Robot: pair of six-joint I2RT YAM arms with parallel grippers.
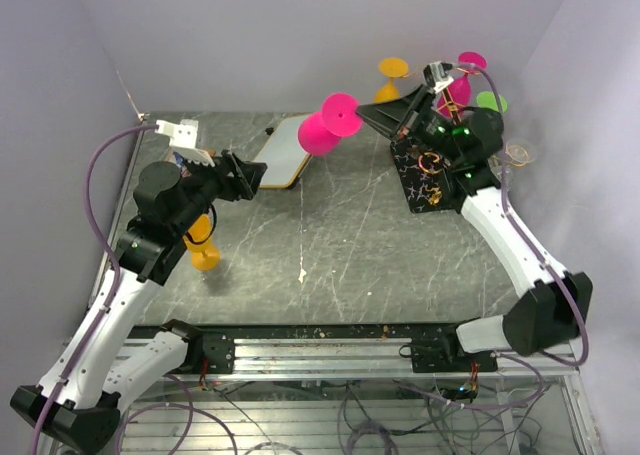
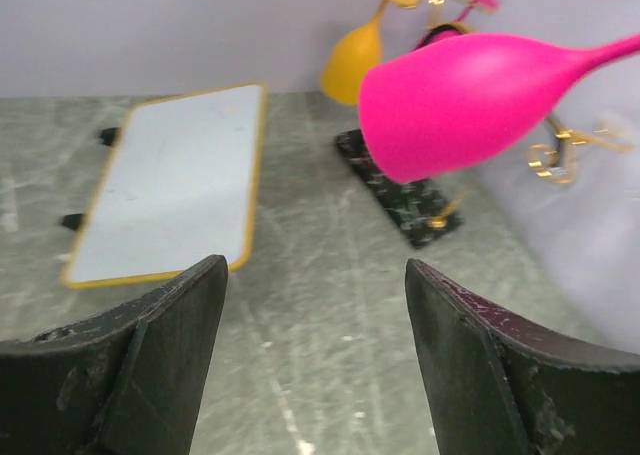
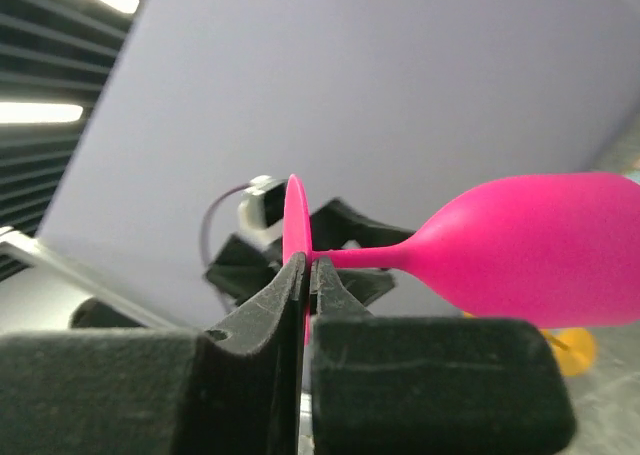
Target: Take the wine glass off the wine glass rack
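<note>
My right gripper [image 1: 368, 111] [image 3: 308, 267] is shut on the thin round foot of a bright pink wine glass [image 1: 328, 125] [image 3: 545, 247]. It holds the glass on its side in the air, bowl pointing left, away from the wine glass rack [image 1: 428, 173]. That rack has a black veined base [image 2: 398, 180] and gold wire arms. An orange glass [image 1: 393, 70] [image 2: 352, 61], a second pink glass [image 1: 472, 62] and a green glass [image 1: 490, 101] hang on it. My left gripper [image 1: 250, 172] [image 2: 315, 310] is open and empty, high over the table, left of the held glass.
A white board with a yellow rim [image 1: 285, 150] [image 2: 170, 180] lies on the grey marble table at the back, between the arms. An orange glass [image 1: 205, 247] stands on the table under my left arm. Purple walls close in the back and both sides.
</note>
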